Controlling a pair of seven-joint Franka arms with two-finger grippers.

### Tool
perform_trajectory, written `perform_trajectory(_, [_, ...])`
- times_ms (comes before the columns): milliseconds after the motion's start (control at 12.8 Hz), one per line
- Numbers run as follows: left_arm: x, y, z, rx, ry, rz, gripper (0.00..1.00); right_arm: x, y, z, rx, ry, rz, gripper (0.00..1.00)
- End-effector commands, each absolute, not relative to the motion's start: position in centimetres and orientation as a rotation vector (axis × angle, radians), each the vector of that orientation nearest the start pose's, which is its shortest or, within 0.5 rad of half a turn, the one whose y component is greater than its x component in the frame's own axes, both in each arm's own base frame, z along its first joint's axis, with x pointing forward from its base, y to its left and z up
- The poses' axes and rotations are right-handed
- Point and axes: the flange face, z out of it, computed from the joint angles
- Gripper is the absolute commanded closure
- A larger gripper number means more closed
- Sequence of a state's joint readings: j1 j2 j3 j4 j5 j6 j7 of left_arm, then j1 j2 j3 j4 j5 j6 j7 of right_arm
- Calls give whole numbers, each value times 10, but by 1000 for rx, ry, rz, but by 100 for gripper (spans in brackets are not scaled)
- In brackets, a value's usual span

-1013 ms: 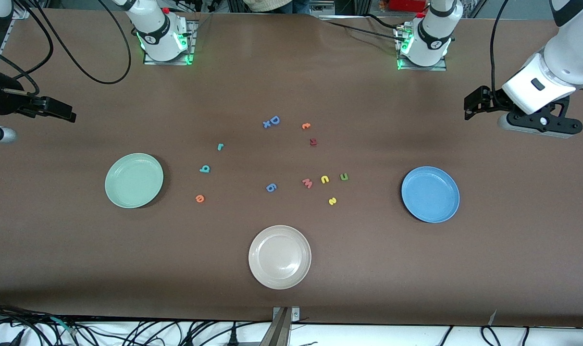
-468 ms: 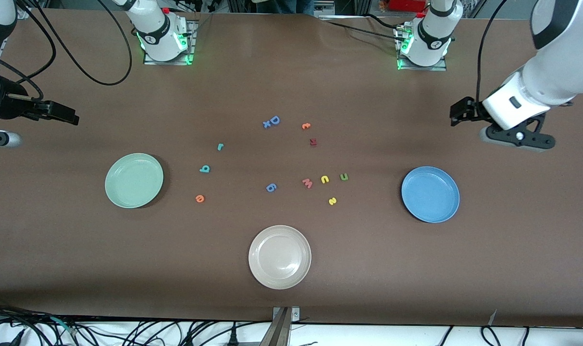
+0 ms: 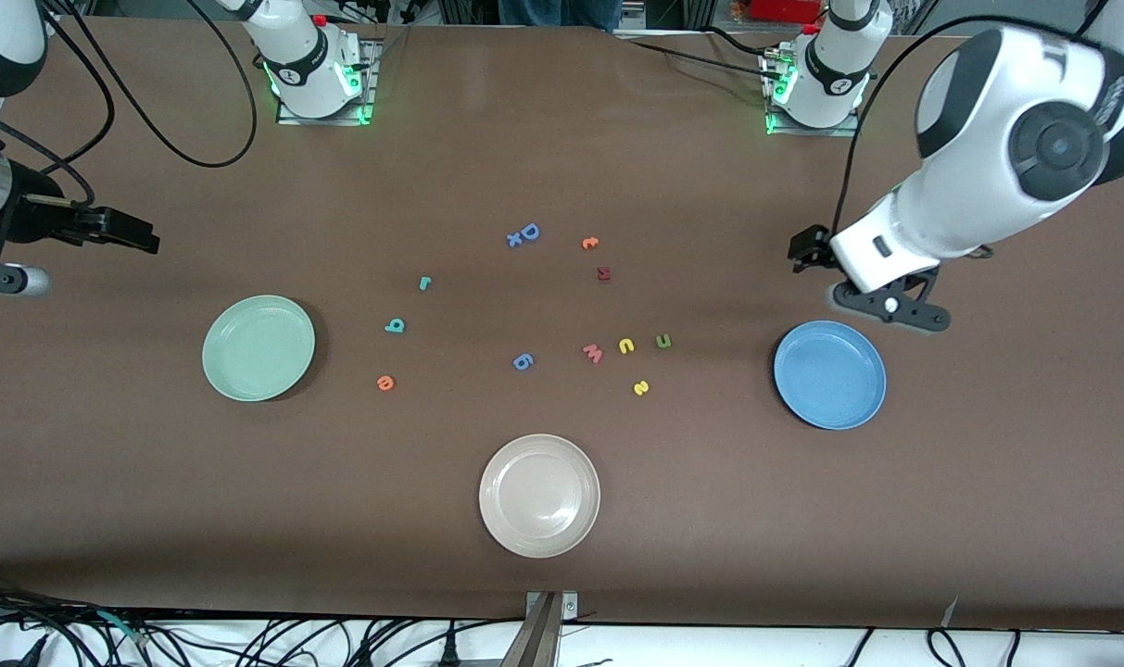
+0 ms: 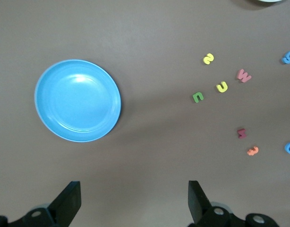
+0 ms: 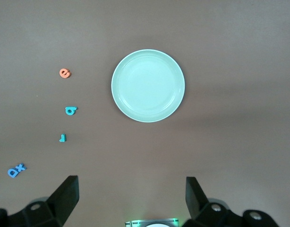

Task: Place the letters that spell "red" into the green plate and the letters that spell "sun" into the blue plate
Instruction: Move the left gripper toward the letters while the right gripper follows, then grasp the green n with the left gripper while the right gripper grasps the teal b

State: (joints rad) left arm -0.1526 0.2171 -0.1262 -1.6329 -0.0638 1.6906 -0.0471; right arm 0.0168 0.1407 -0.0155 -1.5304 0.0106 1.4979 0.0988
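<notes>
The green plate (image 3: 258, 347) (image 5: 148, 85) lies toward the right arm's end, with the teal "r" (image 3: 423, 283), teal "d" (image 3: 395, 325) and orange "e" (image 3: 385, 382) on the table beside it. The blue plate (image 3: 829, 374) (image 4: 77, 100) lies toward the left arm's end. Yellow "u" (image 3: 625, 346), olive "n" (image 3: 663, 341) and yellow "s" (image 3: 641, 387) rest mid-table. My left gripper (image 3: 805, 248) (image 4: 133, 198) hangs open and empty over bare table by the blue plate. My right gripper (image 3: 140, 239) (image 5: 131, 196) hangs open and empty over the table's end.
A beige-white plate (image 3: 539, 496) sits nearest the front camera. Other loose letters lie mid-table: a pink "w" (image 3: 592, 352), a blue "6" (image 3: 522, 361), a big blue "D" (image 3: 524, 234), a small orange piece (image 3: 589, 243) and a dark red one (image 3: 603, 273).
The left arm has swung in from the table's end toward the blue plate. The right gripper has crept slightly inward. Letters and plates have not moved.
</notes>
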Motion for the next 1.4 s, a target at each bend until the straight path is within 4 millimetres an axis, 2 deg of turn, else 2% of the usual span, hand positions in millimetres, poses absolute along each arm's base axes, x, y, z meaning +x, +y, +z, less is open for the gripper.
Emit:
perform_trajectory(0, [611, -199, 440, -3208, 306, 202, 0, 589, 10, 538, -3104, 143, 301, 0])
perform_trajectory(312, [626, -237, 349, -3206, 158, 180, 0, 593, 22, 507, -3106, 212, 362, 0])
perform_trajectory(468, [622, -254, 317, -3198, 67, 219, 0, 598, 48, 482, -3107, 236, 356, 0])
perform_trajectory(701, [603, -286, 277, -3199, -62, 174, 0, 617, 100, 422, -3093, 327, 282, 0])
perform_trajectory(779, [596, -286, 263, -3201, -75, 146, 0, 623, 110, 405, -3084, 347, 264, 0])
perform_trajectory(935, [578, -298, 233, -3215, -131, 90, 0, 632, 131, 370, -3070, 346, 242, 0])
perform_trajectory(1247, [562, -322, 201, -3213, -165, 88, 1, 618, 162, 307, -3022, 454, 67, 0])
perform_trajectory(1325, [560, -323, 193, -3200, -159, 99, 1, 612, 163, 292, -3021, 471, 55, 0])
